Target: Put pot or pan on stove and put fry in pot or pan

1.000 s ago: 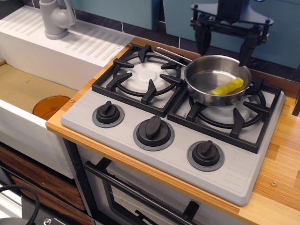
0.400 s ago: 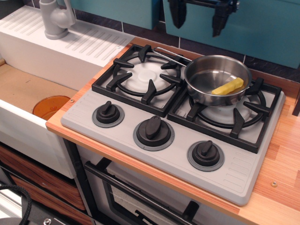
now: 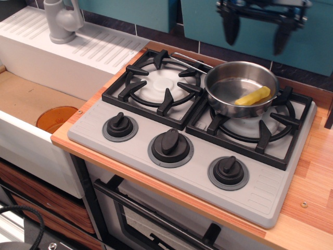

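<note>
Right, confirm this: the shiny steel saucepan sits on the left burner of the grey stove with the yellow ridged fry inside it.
Not quite. The shiny steel saucepan sits on the right burner of the grey stove, not the left, as observation.image shows. The yellow ridged fry is inside it.

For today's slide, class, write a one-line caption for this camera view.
Yellow fry lies in the steel pan on the stove's right burner; open gripper hangs above, clear of both.

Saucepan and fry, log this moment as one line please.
saucepan: on stove, right burner | fry: inside saucepan | hand: open, empty, above saucepan
</note>
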`<state>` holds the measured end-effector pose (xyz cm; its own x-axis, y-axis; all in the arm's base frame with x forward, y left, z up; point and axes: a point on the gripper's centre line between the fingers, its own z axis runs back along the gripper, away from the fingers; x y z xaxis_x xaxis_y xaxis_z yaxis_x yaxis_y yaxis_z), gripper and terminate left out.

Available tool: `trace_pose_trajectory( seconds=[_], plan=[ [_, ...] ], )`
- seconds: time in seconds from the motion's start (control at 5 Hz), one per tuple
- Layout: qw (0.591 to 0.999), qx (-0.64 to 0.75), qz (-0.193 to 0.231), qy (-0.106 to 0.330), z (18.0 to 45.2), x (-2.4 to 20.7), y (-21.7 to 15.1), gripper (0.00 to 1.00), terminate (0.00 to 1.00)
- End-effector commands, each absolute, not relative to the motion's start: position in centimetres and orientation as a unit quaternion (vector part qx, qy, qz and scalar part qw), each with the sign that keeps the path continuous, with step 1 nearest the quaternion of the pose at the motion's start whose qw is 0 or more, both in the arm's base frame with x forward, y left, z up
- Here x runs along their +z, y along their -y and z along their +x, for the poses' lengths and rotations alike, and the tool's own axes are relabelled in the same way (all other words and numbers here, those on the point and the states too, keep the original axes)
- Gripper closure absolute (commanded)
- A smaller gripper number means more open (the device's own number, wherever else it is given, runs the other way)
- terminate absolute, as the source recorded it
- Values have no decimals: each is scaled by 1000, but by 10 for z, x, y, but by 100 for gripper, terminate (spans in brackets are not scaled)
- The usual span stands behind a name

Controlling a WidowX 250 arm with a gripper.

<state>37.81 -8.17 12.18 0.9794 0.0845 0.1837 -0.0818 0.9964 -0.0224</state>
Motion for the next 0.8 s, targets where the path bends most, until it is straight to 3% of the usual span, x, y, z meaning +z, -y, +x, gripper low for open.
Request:
trace_pose_trajectory(
  seconds=[0.0,0.4,0.6],
  plan=[
    [993,51,-21,103,386,134,115,0,0],
    [993,60,-11,103,391,129,119,0,0],
    [991,76,-14,112,392,127,118,0,100]
  ],
)
